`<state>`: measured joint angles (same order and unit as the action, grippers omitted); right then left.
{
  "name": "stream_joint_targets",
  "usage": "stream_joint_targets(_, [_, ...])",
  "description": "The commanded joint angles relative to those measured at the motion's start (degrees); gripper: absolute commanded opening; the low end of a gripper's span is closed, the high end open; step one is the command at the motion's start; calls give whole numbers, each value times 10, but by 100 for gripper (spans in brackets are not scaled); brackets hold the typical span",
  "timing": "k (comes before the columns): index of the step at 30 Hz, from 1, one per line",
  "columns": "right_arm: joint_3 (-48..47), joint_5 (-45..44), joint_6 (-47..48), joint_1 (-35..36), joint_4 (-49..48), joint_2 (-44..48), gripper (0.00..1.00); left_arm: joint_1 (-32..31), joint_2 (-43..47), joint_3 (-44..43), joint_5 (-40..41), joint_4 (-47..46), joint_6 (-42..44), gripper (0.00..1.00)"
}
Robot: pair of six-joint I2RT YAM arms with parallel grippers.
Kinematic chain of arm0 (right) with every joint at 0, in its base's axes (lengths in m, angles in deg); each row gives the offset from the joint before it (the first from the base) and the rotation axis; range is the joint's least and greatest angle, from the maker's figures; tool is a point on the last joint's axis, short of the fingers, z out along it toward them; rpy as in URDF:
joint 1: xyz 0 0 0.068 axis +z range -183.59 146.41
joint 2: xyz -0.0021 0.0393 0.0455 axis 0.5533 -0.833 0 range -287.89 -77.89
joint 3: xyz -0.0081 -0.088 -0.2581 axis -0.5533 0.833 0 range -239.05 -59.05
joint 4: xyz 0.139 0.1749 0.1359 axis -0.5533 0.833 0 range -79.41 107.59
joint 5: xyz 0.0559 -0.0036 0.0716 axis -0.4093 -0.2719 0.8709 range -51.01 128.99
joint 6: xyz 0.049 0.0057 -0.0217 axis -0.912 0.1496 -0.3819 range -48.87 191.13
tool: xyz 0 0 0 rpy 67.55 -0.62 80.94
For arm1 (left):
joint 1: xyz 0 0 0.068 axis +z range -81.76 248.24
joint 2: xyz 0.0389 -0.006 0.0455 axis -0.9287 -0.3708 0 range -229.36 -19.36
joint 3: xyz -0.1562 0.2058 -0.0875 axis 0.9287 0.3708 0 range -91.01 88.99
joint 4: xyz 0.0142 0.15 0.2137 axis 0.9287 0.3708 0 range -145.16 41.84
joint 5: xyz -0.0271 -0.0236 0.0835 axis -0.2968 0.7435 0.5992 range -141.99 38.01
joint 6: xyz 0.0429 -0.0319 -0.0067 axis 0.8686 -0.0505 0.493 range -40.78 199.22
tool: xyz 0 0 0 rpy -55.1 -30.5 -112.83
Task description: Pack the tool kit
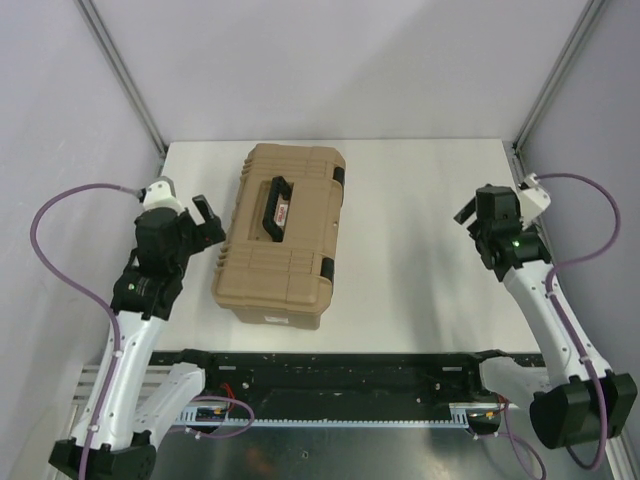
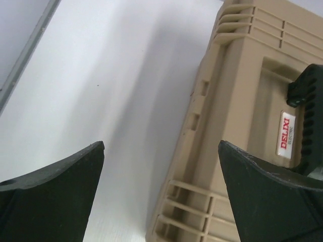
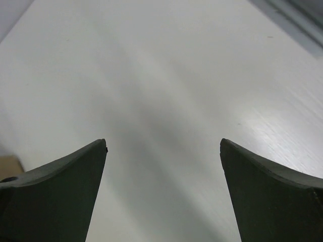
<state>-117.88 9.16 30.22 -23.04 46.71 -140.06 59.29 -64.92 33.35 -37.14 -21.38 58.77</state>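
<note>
Tan tool kit (image 1: 283, 235), closed, black handle (image 1: 274, 208) uppermost, lying left of centre on the white surface (image 1: 420, 250). Left claw (image 2: 161, 166), released with jaws spread wide, just beside the kit's left wall. Right claw (image 3: 164, 166), likewise released, well apart over bare surface on the right.

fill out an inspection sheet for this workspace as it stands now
surface: white table, only the kit on it
job's things: tan tool kit, lid closed, black handle standing up, left of centre
clutter: nothing seen
grippers: left gripper open, beside the kit's left side, not touching; right gripper open over bare table, holding nothing
cables: purple cables loop out from each wrist
surroundings: grey walls, metal frame posts
</note>
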Motion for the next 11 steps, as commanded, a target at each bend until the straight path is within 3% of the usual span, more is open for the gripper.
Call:
stream_joint_targets(1, [21, -84, -24, -16, 54, 56, 99, 4, 42, 12, 30, 28, 38, 99])
stream_joint_targets(11, [35, -95, -37, -24, 78, 88, 99, 4, 47, 22, 37, 46, 54, 99])
